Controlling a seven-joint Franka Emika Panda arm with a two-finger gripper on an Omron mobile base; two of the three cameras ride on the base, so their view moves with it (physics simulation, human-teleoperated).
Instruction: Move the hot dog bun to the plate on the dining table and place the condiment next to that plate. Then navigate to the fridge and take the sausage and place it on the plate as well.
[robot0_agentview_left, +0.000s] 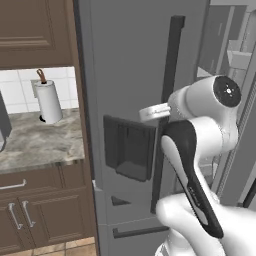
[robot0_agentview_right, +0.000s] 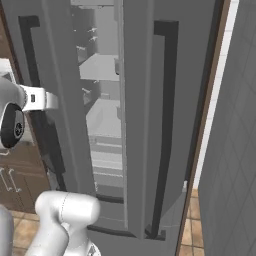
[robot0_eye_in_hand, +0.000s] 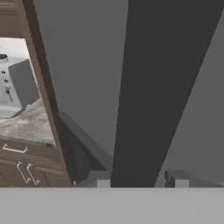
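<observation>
The fridge (robot0_agentview_left: 125, 75) stands right in front of the base, its grey steel front taking up most of both base views. The left door carries a dark dispenser recess (robot0_agentview_left: 129, 150) and, along its inner edge, a long dark upright handle (robot0_eye_in_hand: 162, 87). In the right base view a gap shows between the doors, with pale shelves (robot0_agentview_right: 102, 120) inside; the right door (robot0_agentview_right: 142, 125) has its own dark handle (robot0_agentview_right: 167, 125).

The hand (robot0_eye_in_hand: 140, 180) is at the left door's handle. In the hand view the bar runs up between the two fingertips (robot0_eye_in_hand: 101, 178), one on each side. The jaws are narrow, set around the bar. The left tip looks against it, while a clear gap remains at the other, so they do not both press on it. In the left base view the white wrist (robot0_agentview_left: 155, 112) reaches the handle about halfway up, above the recess.

Left of the fridge, past a brown side panel (robot0_agentview_left: 80, 100), runs a marbled surface (robot0_agentview_left: 40, 140) over brown cabinets (robot0_agentview_left: 40, 215) with pale pulls. A paper roll (robot0_agentview_left: 50, 102) stands upright on it against white tiles. In the hand view a grey machine (robot0_eye_in_hand: 15, 85) sits on that surface. Right of the fridge is a grey wall (robot0_agentview_right: 235, 150), with tan floor tiles (robot0_agentview_right: 192, 235) below.
</observation>
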